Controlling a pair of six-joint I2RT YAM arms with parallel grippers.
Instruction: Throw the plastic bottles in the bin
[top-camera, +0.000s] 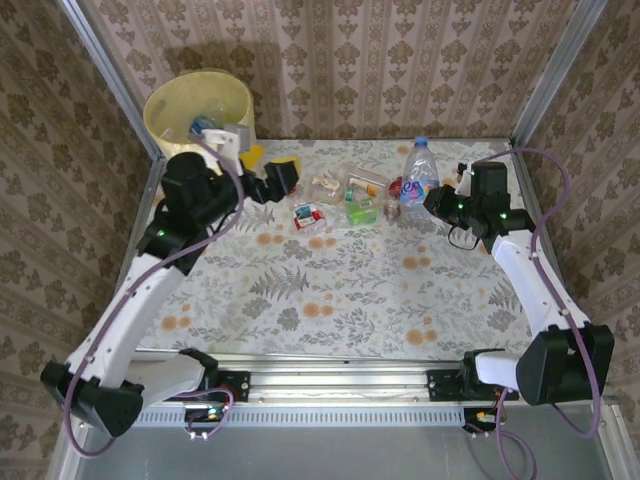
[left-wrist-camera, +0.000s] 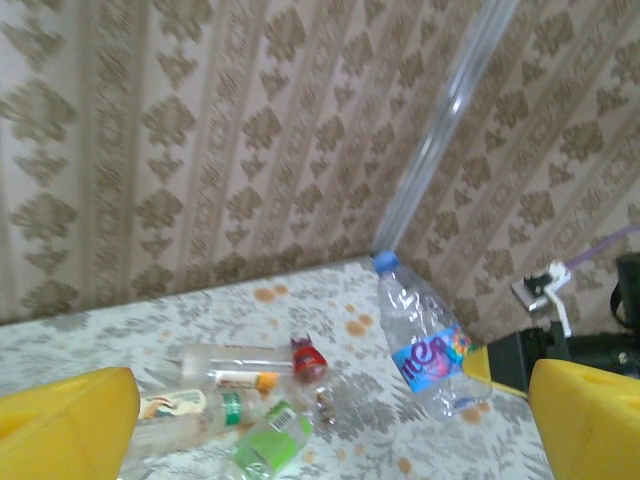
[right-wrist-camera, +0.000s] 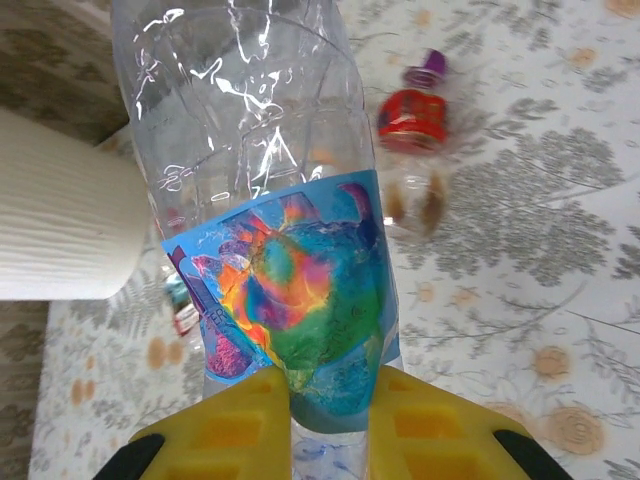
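1. Two claws reach out over the floral counter (top-camera: 330, 290).
2. The right claw (top-camera: 432, 200) pinches one upright blue-labelled bottle (top-camera: 418, 175) at the counter's right side.
3. The left claw (top-camera: 283, 178) is spread wide and holds nothing.
4. Between them, about five small crushed bottles (top-camera: 360, 211) lie on the counter.
5. One pale-yellow bin (top-camera: 155, 105) stands at the far-left corner; the bottles inside it cannot be counted.

Bright, even light; white glare on the clear bottle (right-wrist-camera: 240, 100), soft blur across left wrist view
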